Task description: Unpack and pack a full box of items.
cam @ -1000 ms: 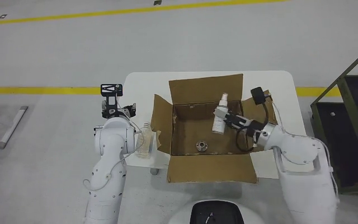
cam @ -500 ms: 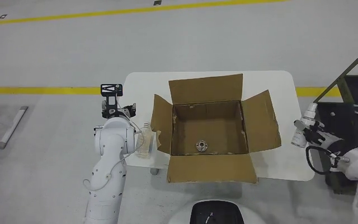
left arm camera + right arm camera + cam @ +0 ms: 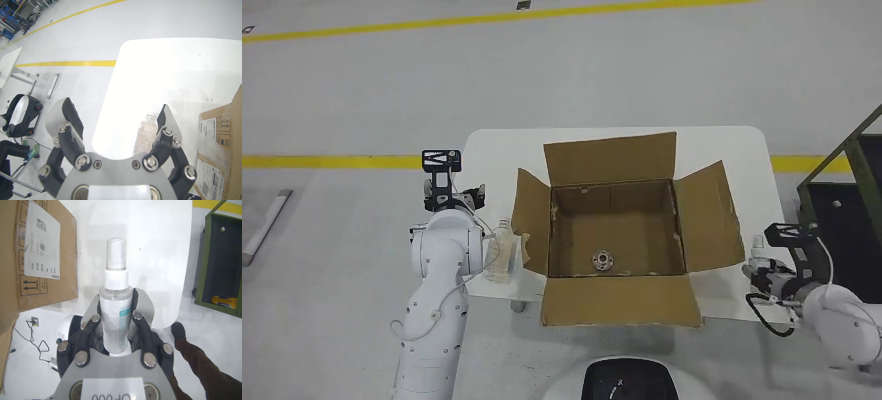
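A spray bottle (image 3: 115, 306) with clear liquid, a white collar and a transparent cap is gripped by the right gripper (image 3: 116, 298). Its lower body is clamped between the jaws, and its cap points away from the wrist. The bottle is held over the right end of the white desk (image 3: 497, 165), just beside the right flap of the cardboard box (image 3: 610, 158). Whether the bottle touches the desk cannot be told.

The box is seen in the middle of the desk with all four flaps folded outward. A small round metal piece (image 3: 601, 262) is seen lying on its floor, near the front wall. Printed labels are stuck on the box's outer sides. A green cart (image 3: 200, 272) is parked on the floor past the desk's right edge, with a yellow object (image 3: 224, 301) inside it.

At the left edge of the desk, a crumpled clear plastic bottle (image 3: 146, 132) without a cap is found between the left arm and the box's left flap. The left gripper (image 3: 115, 106) is held there with its jaws spread wide and nothing between them. The clear bottle is seen just beside one ribbed finger, through the gap and below the fingers, with the box close beyond it.
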`<state>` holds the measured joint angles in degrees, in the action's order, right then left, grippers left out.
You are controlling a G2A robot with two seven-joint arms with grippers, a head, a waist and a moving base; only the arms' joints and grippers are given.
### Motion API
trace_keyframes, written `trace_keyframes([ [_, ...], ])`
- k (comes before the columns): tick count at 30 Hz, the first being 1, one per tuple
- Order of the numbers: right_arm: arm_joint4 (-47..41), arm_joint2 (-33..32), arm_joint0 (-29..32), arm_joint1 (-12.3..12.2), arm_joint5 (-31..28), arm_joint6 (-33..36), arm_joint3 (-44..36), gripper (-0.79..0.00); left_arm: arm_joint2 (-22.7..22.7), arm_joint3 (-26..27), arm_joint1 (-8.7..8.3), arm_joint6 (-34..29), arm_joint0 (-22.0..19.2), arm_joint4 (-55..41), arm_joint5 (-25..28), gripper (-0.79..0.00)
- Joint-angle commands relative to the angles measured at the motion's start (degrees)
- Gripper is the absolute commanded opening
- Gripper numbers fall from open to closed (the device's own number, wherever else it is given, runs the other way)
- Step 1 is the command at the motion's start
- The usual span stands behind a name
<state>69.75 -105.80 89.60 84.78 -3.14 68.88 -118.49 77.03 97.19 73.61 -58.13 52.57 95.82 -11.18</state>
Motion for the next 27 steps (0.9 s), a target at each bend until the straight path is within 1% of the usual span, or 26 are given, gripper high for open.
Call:
trace_keyframes([
  [1,1.6,0.6,-0.4,-0.2,0.3,-0.3,1.9,-0.785,0.0,0.0,0.00,0.0,0.0,0.0,0.0,0.000],
  [5,3.6,1.2,-0.9,-0.6,0.4,-1.4,5.7,-0.785,0.0,0.0,0.00,0.0,0.0,0.0,0.0,0.000],
  [11,4.2,2.5,-2.5,-1.0,1.4,-2.6,10.7,-0.785,0.0,0.0,0.00,0.0,0.0,0.0,0.0,0.000],
  [19,5.5,6.5,-5.8,-1.3,3.0,-3.0,14.9,-0.782,0.0,0.0,0.00,0.0,0.0,0.0,0.0,0.000],
  [22,7.5,8.2,-6.7,-1.4,3.5,-2.8,16.5,-0.785,0.0,0.0,0.00,0.0,0.0,0.0,0.0,0.000],
  [24,7.0,8.8,-7.1,-1.4,3.8,-3.0,17.0,-0.717,0.0,0.0,0.00,0.0,0.0,0.0,0.0,0.000],
  [25,7.4,9.0,-7.2,-1.5,3.7,-2.9,17.2,-0.628,0.0,0.0,0.00,0.0,0.0,0.0,0.0,0.000],
  [27,7.9,9.3,-7.5,-1.6,4.0,-2.8,17.5,-0.563,0.0,0.0,0.00,0.0,0.0,0.0,0.0,0.000],
])
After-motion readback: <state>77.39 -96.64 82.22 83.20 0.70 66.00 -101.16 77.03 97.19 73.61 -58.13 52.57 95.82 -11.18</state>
